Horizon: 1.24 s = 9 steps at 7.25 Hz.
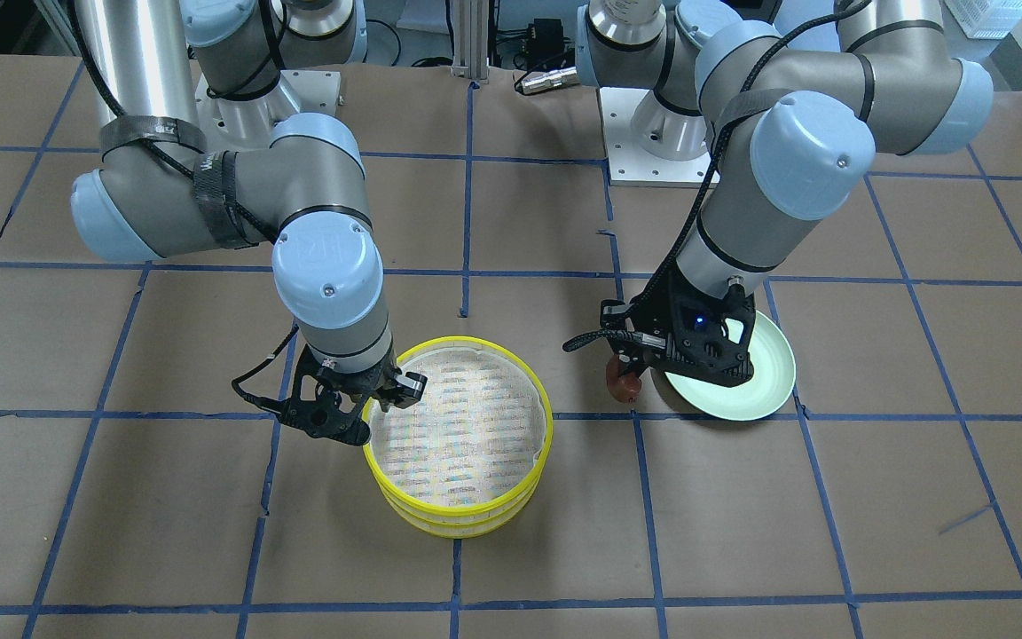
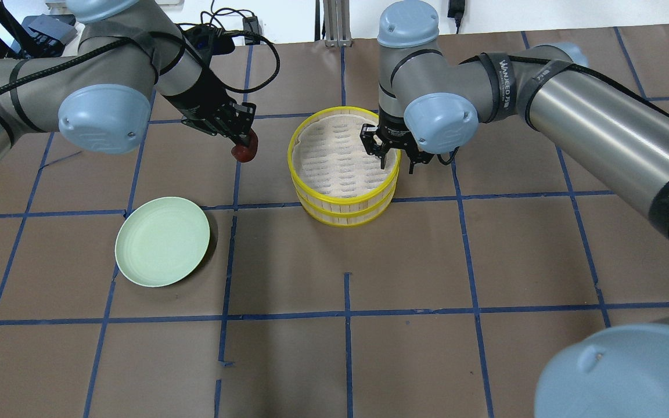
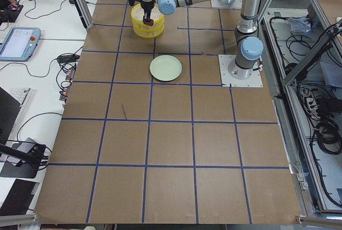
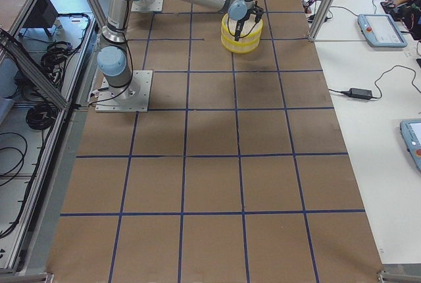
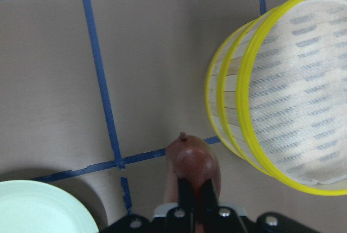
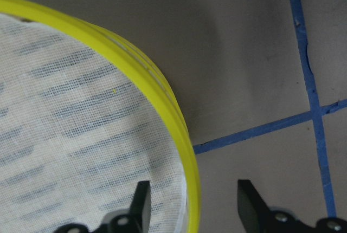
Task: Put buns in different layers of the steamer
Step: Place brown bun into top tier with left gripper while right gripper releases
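While the left tool (image 5: 195,189) is pinching a reddish-brown bun (image 5: 191,160) above the bench (image 2: 427,261), between the pale green plate (image 2: 162,241) and the yellow two-layer steamer (image 2: 343,213), the right tool (image 6: 192,206) is standing wide, straddling the steamer's top rim with one finger inside. White lettering on the right arm's black strap (image 2: 502,72) is showing too small to read surely.

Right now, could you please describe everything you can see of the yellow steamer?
The steamer stands upright on the brown table: two round layers stacked, each with a bright yellow rim and pale slatted walls that look like bamboo. A white mesh cloth lines the top layer, which holds nothing. The open right gripper straddles its rim, one finger inside, one outside.
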Each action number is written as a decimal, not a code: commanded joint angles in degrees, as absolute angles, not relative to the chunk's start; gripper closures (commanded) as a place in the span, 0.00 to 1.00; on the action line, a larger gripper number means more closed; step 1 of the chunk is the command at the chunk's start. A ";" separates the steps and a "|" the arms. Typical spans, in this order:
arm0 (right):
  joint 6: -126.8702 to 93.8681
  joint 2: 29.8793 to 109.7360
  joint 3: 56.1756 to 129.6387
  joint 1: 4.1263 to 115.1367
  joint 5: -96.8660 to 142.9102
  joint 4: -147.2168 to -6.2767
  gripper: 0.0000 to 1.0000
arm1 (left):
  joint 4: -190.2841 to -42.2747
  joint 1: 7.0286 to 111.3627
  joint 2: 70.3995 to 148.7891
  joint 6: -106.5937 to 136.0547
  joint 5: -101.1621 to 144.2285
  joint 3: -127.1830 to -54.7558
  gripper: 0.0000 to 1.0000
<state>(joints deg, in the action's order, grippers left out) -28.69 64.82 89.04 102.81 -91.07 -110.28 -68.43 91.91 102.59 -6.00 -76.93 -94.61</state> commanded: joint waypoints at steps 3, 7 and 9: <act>-9.23 77.82 84.23 91.44 -90.52 -94.73 0.00 | -57.35 96.59 105.71 8.74 -66.92 -94.57 0.99; -0.83 84.37 78.03 89.13 -87.81 -84.10 0.00 | -51.33 99.58 108.28 20.22 -65.48 -94.48 0.00; -1.41 84.55 80.94 89.39 -89.29 -86.66 0.00 | -54.29 98.27 106.17 8.48 -69.33 -92.47 0.00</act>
